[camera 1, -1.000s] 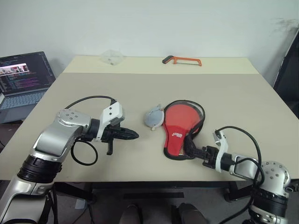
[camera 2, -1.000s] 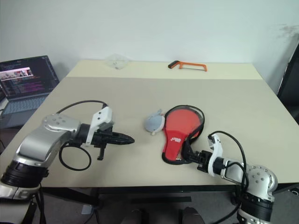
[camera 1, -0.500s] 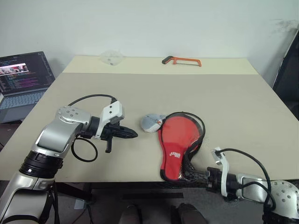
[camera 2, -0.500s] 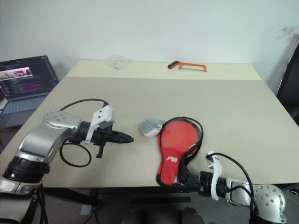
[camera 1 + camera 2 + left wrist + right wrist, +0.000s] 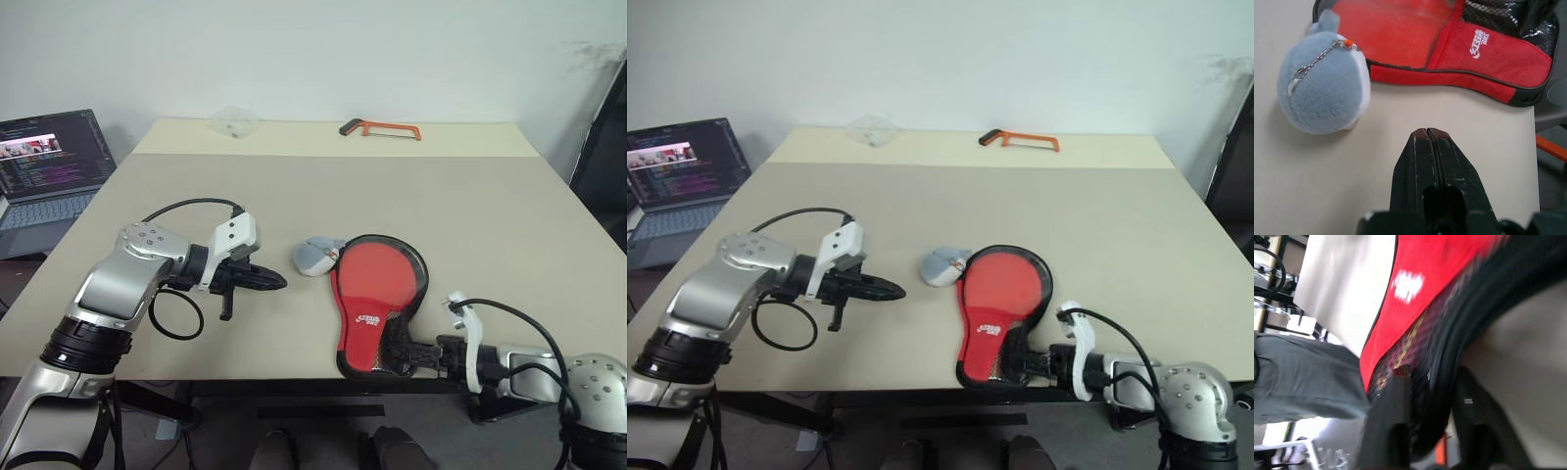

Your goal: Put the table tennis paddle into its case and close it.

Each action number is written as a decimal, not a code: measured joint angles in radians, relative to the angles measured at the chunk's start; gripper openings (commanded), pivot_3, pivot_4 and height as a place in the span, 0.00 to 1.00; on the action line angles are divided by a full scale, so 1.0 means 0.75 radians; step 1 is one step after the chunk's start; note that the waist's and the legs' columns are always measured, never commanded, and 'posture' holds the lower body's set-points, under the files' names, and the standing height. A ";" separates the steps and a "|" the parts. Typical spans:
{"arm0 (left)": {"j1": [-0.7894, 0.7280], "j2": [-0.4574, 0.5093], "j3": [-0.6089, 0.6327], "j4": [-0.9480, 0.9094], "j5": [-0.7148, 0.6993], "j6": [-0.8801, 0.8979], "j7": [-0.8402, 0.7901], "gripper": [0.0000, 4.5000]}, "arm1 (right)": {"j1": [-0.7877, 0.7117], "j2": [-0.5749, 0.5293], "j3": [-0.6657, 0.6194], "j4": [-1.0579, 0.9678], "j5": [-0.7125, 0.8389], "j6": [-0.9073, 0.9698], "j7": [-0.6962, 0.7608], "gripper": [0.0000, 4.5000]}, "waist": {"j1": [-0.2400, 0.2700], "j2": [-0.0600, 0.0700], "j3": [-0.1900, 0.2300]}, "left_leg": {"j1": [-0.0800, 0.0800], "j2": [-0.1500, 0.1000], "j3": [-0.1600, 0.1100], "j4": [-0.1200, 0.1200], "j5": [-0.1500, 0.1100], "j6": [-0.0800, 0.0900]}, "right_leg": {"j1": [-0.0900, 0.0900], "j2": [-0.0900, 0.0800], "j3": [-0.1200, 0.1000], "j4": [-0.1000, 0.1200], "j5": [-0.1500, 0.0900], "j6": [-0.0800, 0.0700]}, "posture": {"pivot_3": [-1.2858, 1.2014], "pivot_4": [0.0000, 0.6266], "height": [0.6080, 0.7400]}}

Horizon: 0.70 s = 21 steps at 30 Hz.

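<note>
— Lying near the front edge of the table, the case showed its red lining and white logo upward, narrow end toward the robot. Was the table tennis paddle inside it?

— The observer could not tell; a red rounded face filled the wide part, but whether that was bat or lining stayed unclear.

— And the right pincer?

— It sat at the case's narrow end, at the table's front edge. In the right wrist view its two fingers stood apart, with the case's black zipper rim and mesh running between them. Whether they pressed on the fabric could not be told.

— The left pincer?

— It hovered over the table to the left of the case, tips pointing toward it. In the left wrist view the fingertips met, with nothing between them.

— Anything else close by?

— A grey-and-white plush toy with a small chain lay touching the case's upper left rim. An orange hacksaw and a clear plastic item lay at the far end, and a laptop stood off to the left.
</note>
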 measured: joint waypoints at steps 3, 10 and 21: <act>0.000 -0.002 0.000 0.001 0.002 -0.002 0.001 0.00 | 0.007 -0.143 0.001 -0.006 -0.024 -0.037 0.088 0.74 | 0.007 0.000 0.000 | 0.000 0.000 0.000 0.000 0.000 0.000 | 0.000 0.000 0.000 0.000 0.002 0.003 | 0.52 0.24 1.00; -0.029 -0.017 0.000 0.069 0.027 -0.033 0.025 0.00 | 0.044 -0.491 0.012 -0.149 -0.184 -0.349 0.474 0.99 | 0.023 -0.001 0.001 | 0.000 0.001 -0.001 0.001 0.000 0.000 | 0.000 0.001 -0.001 -0.001 0.002 0.004 | 0.52 0.24 1.00; -0.144 -0.165 -0.005 0.203 0.089 -0.114 0.129 0.00 | -0.486 0.048 0.514 0.265 -0.880 -0.842 0.105 0.99 | 0.034 -0.003 0.000 | -0.007 0.000 -0.001 0.010 0.000 0.000 | -0.003 0.001 0.000 0.000 0.006 0.005 | 0.52 0.24 1.00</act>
